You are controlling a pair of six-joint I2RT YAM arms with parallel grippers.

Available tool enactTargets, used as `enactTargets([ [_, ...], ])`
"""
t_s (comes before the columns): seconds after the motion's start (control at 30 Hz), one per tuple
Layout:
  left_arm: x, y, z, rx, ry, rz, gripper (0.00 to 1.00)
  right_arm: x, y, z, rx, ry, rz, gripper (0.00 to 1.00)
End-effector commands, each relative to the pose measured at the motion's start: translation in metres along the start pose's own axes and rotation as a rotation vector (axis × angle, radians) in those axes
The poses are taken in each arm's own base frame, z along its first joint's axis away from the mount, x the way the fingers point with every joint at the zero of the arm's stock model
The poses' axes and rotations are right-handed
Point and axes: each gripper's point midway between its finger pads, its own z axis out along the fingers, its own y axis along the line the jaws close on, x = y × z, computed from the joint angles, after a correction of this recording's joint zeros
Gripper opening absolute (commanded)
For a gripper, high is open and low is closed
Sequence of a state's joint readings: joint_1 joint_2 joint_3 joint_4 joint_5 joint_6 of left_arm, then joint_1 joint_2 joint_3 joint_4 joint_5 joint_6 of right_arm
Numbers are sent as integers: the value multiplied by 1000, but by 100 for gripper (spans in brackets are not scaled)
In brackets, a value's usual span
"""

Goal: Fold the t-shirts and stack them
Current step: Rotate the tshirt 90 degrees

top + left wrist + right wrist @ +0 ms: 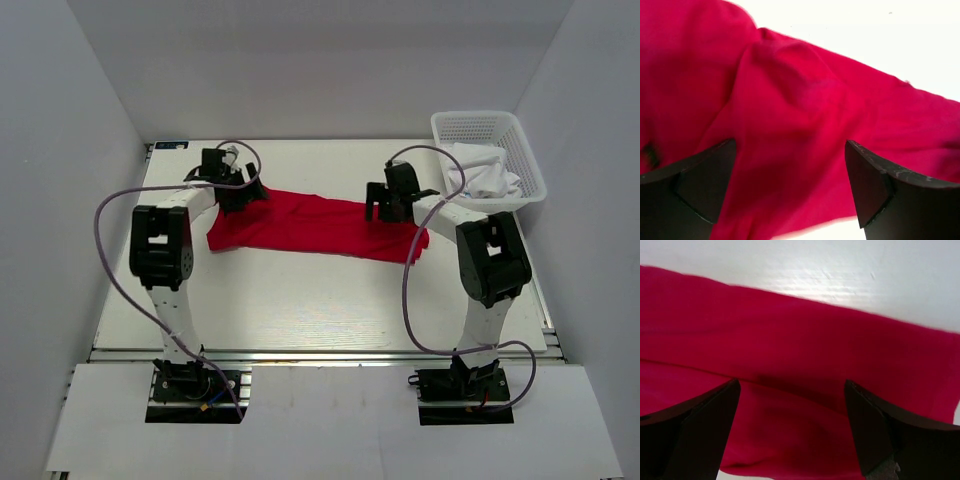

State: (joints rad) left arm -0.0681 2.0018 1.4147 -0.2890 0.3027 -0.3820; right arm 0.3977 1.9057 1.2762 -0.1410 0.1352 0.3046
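From my station, I judged the job barely begun. The red t-shirt lay on the desk as a long rumpled band running from the left side toward the right. It may have been doubled over lengthwise, with a crease along it in the right wrist view, but it was nowhere near a compact folded square. I saw no stack of finished shirts anywhere on the desk. At the far right corner stood a white basket with crumpled white cloth inside; I could not tell whether that was more shirts.

The left hand sat at the band's far left end, and the right hand over it toward its right end. Each wrist camera looked down at a slant on red fabric. The left hand's fingers stood wide apart, with a raised ridge of cloth running between them but nothing pinched. The right hand's fingers were spread just as wide over a flatter stretch, with the shirt's far edge and bare desk showing beyond. I couldn't tell whether either hand touched the fabric, so the grasping, the cross folds and the stacking all remained to do.
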Motion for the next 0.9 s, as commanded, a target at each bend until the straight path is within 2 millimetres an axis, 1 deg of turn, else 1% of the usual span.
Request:
enactTargets([
  [0.0, -12, -19, 13, 28, 22, 18, 100, 13, 0, -5, -47, 59, 48, 90],
  [0.03, -21, -11, 28, -7, 14, 17, 100, 17, -4, -3, -42, 77, 52, 90],
  [0.07, -24, -7, 36, -25, 17, 14, 100, 20, -11, -3, -30, 91, 56, 90],
  [0.13, -20, -3, 54, -47, 52, 10, 100, 34, -21, -1, -4, 131, 54, 90],
  [0.17, -26, 1, 74, -49, 58, 8, 100, 45, -24, -2, 4, 156, 53, 90],
  [0.2, -19, 6, 83, -66, 100, -4, 100, 56, -28, -2, 18, 180, 52, 90],
  [0.23, -44, -3, 88, -48, 56, 9, 100, 70, -27, -6, 11, 214, 49, 90],
  [0.27, -27, 10, 112, -54, 106, -5, 100, 79, -27, -8, 1, 232, 38, 90],
  [0.3, -29, 12, 121, -54, 105, -14, 100, 84, -14, -15, -65, 246, 39, 90],
  [0.33, -49, -1, 124, -7, 63, 1, 100, 111, -7, -24, -131, 301, 39, 90],
  [0.37, -49, -8, 134, 21, 56, 13, 100, 123, 4, -31, -206, 332, 38, 90],
  [0.4, -49, -7, 149, 40, 38, -17, 100, 125, 14, -43, -247, 322, 20, 90],
  [0.43, -60, -25, 152, 105, 6, -6, 100, 159, 29, -62, -328, 391, -10, 90],
  [0.47, -65, -32, 155, 145, -14, -9, 100, 163, 45, -77, -376, 382, -54, 90],
  [0.5, -70, -49, 155, 200, -34, -24, 100, 181, 50, -86, -397, 417, -79, 90],
  [0.53, -76, -65, 162, 255, -88, -3, 100, 191, 71, -108, -498, 422, -151, 90],
  [0.57, -76, -74, 168, 278, -107, -4, 100, 203, 86, -119, -537, 437, -214, 90],
  [0.6, -79, -92, 167, 338, -123, 14, 100, 209, 93, -126, -566, 443, -256, 90],
  [0.63, -88, -108, 168, 377, -168, 34, 100, 222, 115, -142, -645, 455, -351, 90],
  [0.67, -80, -127, 173, 414, -167, 60, 100, 220, 124, -148, -678, 429, -385, 90],
  [0.7, -71, -133, 182, 440, -165, 75, 100, 225, 129, -152, -713, 423, -433, 90],
  [0.73, -76, -147, 179, 474, -202, 91, 100, 230, 143, -159, -773, 406, -502, 90],
  [0.77, -70, -164, 180, 505, -213, 114, 100, 228, 154, -163, -843, 383, -534, 90],
  [0.8, -62, -167, 185, 521, -208, 123, 100, 232, 164, -171, -921, 388, -549, 90],
  [0.83, -62, -174, 185, 526, -225, 131, 100, 236, 175, -177, -968, 380, -581, 90],
  [0.87, -53, -184, 190, 544, -225, 144, 100, 233, 188, -178, -1015, 343, -614, 90],
])
